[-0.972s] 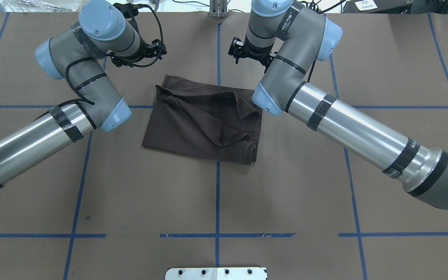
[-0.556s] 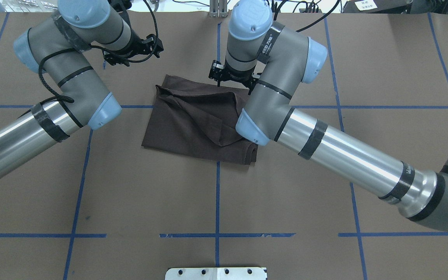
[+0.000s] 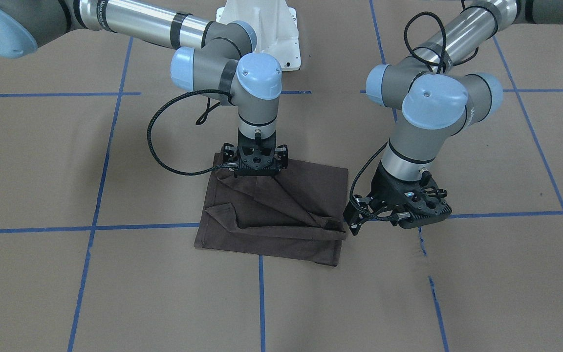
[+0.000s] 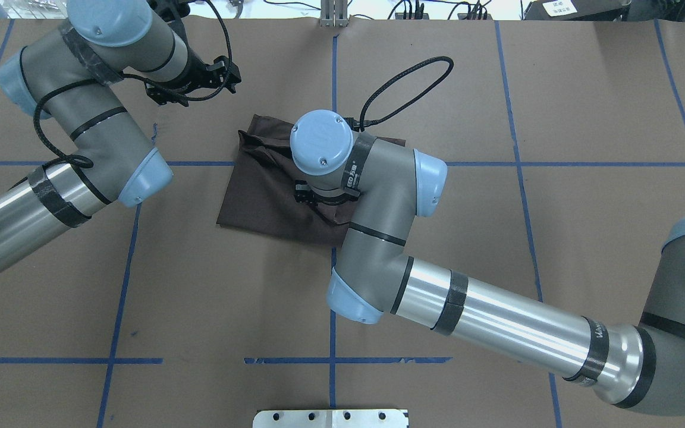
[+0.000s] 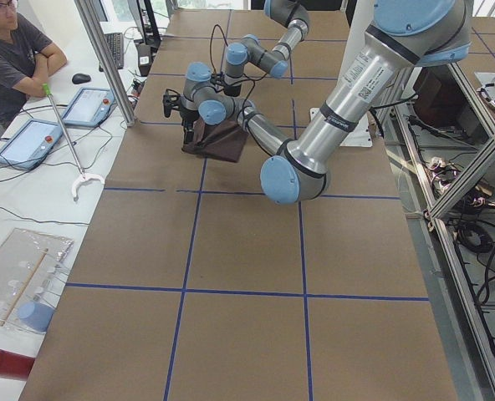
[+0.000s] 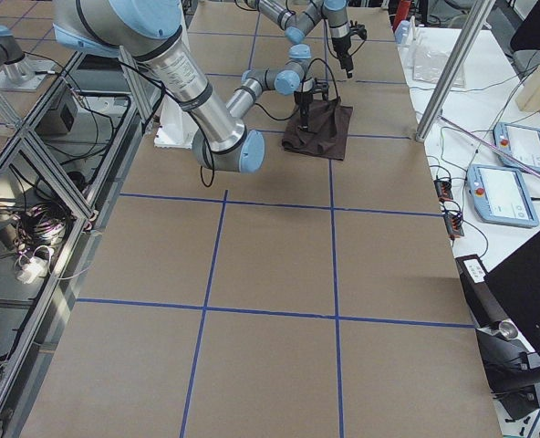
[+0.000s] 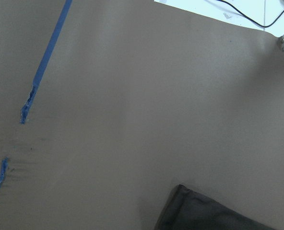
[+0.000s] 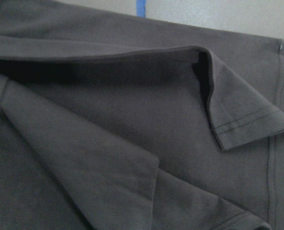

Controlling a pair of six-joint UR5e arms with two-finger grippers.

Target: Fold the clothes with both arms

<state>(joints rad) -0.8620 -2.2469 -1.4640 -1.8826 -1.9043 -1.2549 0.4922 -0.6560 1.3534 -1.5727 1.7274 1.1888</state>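
The clothes are one dark brown T-shirt (image 3: 271,215), lying roughly folded into a rectangle with loose ridges and a sleeve hem on top (image 4: 259,184) (image 8: 132,120). My right gripper (image 3: 255,172) points straight down over the shirt's middle, close above the cloth, and its jaws look spread with nothing in them. In the overhead view the right wrist hides it. My left gripper (image 3: 352,222) hangs just beside the shirt's far left corner, open and empty (image 4: 228,68). The left wrist view shows only that corner of the shirt (image 7: 209,215) and brown table.
Blue tape lines (image 4: 332,297) divide the brown table cover. The white pedestal base (image 3: 262,29) stands at the robot's edge. A black cable loop (image 4: 402,89) arcs beyond the right wrist. A seated person (image 5: 17,58) and tablets (image 5: 30,138) are beside the table's far edge.
The right arm swung in from beyond the shirt's far right corner to above its middle, now covering much of it. The left arm drew back slightly to the left. The shirt kept its shape.
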